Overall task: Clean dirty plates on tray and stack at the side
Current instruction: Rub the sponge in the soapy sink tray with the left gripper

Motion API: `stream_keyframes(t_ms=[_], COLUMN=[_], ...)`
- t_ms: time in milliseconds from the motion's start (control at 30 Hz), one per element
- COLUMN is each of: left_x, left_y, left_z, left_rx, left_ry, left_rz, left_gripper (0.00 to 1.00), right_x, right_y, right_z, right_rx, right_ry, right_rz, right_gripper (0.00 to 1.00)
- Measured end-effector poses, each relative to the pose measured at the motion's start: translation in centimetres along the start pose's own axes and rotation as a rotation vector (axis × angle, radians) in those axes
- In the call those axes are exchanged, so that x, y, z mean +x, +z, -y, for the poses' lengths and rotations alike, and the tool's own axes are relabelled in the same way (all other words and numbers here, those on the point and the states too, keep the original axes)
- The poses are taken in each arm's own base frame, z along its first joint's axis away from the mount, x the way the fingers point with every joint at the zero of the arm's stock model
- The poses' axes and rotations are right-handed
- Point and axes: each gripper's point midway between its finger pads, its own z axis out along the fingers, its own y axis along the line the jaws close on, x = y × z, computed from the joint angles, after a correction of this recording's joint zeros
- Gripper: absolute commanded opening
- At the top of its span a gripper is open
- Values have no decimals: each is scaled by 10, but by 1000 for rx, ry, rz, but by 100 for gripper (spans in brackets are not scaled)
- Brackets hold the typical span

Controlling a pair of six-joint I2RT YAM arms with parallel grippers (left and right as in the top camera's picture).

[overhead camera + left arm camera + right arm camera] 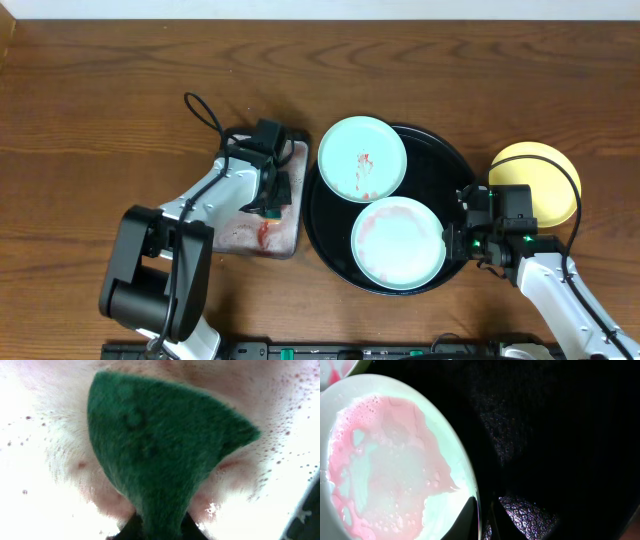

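The black tray holds two mint plates. The upper plate has a red smear. The lower plate is covered with pink foamy water, as the right wrist view shows. My right gripper is shut on this plate's right rim, one finger inside and one outside, over the tray floor. The yellow plate lies on the wood right of the tray, partly behind my right arm. My left gripper is shut on a green sponge over a wet foamy surface.
A small grey rectangular tray with red smears lies left of the black tray, under my left gripper. Brown wood tabletop stretches to the far left and along the back. Cables loop behind the left arm.
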Motion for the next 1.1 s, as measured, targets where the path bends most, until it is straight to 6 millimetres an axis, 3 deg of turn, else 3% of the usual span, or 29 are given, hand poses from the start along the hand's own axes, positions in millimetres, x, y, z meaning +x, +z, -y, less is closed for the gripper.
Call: stream_keyframes(t_ms=[167, 367, 667, 733, 800, 900, 1100], left_x=[-3, -6, -7, -6, -6, -5, -5], left_y=[-14, -20, -16, -13, -10, -8, -8], left_z=[0, 1, 1, 1, 1, 1, 1], left_rx=[9, 16, 21, 26, 29, 33, 34], left_ry=[-5, -14, -32, -41, -46, -45, -47], left_rz=[30, 50, 62, 69, 74, 77, 78], left_gripper=[56, 31, 31, 22, 8, 8, 8], right_x=[0, 0, 0, 1, 1, 0, -1], right_y=[0, 0, 0, 0, 0, 0, 0], right_z=[0, 0, 0, 0, 0, 0, -1], right_rx=[0, 0, 0, 0, 0, -1, -7], right_ry=[0, 0, 0, 1, 1, 1, 3], right_rz=[0, -1, -1, -2, -2, -2, 3], right_gripper=[9, 9, 8, 8, 6, 1, 1])
